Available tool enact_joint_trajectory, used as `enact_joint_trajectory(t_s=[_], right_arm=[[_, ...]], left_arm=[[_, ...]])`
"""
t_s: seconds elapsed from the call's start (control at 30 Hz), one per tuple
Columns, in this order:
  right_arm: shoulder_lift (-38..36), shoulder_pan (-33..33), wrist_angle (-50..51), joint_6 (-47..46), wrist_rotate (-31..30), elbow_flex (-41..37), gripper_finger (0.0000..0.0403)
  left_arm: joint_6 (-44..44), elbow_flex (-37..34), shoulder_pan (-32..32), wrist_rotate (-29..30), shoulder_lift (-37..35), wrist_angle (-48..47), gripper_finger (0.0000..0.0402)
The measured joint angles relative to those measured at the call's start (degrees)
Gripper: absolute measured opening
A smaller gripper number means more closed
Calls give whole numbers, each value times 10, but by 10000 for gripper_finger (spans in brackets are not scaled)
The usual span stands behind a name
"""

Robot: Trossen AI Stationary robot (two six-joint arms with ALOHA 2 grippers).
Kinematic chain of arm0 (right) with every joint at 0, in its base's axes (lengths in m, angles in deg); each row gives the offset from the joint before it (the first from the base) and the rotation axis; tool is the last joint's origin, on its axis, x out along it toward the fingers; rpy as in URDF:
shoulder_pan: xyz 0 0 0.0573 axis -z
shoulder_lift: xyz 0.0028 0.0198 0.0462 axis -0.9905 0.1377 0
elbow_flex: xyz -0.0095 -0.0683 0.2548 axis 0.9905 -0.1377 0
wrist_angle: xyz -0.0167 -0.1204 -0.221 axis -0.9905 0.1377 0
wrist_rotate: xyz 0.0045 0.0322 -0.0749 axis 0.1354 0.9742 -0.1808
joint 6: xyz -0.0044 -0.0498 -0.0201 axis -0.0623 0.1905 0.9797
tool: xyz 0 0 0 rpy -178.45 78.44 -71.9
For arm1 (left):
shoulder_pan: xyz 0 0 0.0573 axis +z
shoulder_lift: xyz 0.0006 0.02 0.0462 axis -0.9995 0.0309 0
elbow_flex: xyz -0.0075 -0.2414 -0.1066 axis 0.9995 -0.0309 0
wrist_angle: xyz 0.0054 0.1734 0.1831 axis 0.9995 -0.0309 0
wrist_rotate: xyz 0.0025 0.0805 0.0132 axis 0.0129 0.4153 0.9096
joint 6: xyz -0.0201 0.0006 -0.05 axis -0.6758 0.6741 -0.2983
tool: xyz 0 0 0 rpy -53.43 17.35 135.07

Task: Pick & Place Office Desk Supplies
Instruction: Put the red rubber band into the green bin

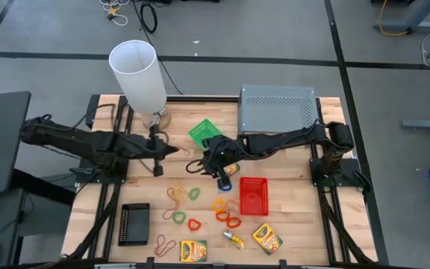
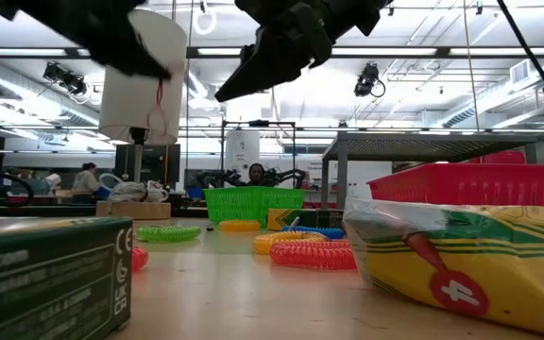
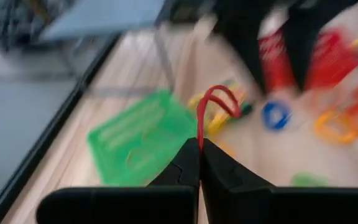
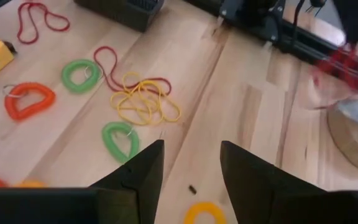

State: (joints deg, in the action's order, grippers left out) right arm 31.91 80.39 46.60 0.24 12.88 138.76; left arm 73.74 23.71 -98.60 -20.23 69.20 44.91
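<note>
My left gripper [image 1: 176, 152] [image 3: 199, 146] is raised over the table's middle, near the green tray [image 1: 204, 131] [image 3: 143, 140], and is shut on a thin red rubber band [image 3: 217, 99]. My right gripper [image 1: 213, 160] [image 4: 191, 155] is open and empty, raised just right of the left one. Below it lie yellow rubber bands [image 4: 143, 99], green loop bands [image 4: 120, 138] and an orange-red loop band [image 4: 28, 99]. The red tray [image 1: 253, 196], the black tray [image 1: 134, 223] and two crayon boxes [image 1: 193, 249] [image 1: 267, 237] rest flat on the table nearer the front. My left gripper pinches the red rubber band between its two fingertips [image 3: 191, 155]. A loop of the band [image 3: 224, 98] stands out beyond the tips. The band is lifted clear of the table, and in the low view a red strand [image 2: 159, 94] hangs below the gripper.
A tall white cylinder [image 1: 136, 71] stands at the far left, close behind the left arm. A grey perforated riser [image 1: 277, 108] stands at the far right. More loop bands [image 1: 226, 213] and a blue loop band [image 1: 225, 184] lie between the trays.
</note>
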Motion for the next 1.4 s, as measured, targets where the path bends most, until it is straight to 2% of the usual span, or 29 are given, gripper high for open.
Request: enact_joint_trajectory(t_s=[0.1, 0.27, 0.4, 0.53, 0.7, 1.0, 1.4], right_arm=[[0, 4, -17, 3, 4, 0, 167], [0, 16, -65, 4, 49, 0, 167], [0, 20, -125, 7, 59, 0, 167], [5, 28, -194, 12, 86, 0, 167], [20, 40, -241, 6, 85, 0, 176], [32, 59, -240, -43, 78, -1, 243], [34, 62, -244, -74, 74, -1, 247]], left_arm=[[38, -14, -35, -5, -33, 57, 1], [67, -86, -54, -20, -123, 142, 1], [66, -138, -54, -45, -180, 151, 1], [79, -179, -52, -42, -204, 180, 1], [85, -211, -31, -20, -207, 216, 1], [72, -216, 16, -14, -188, 216, 1], [64, -216, 53, -26, -127, 282, 1]])
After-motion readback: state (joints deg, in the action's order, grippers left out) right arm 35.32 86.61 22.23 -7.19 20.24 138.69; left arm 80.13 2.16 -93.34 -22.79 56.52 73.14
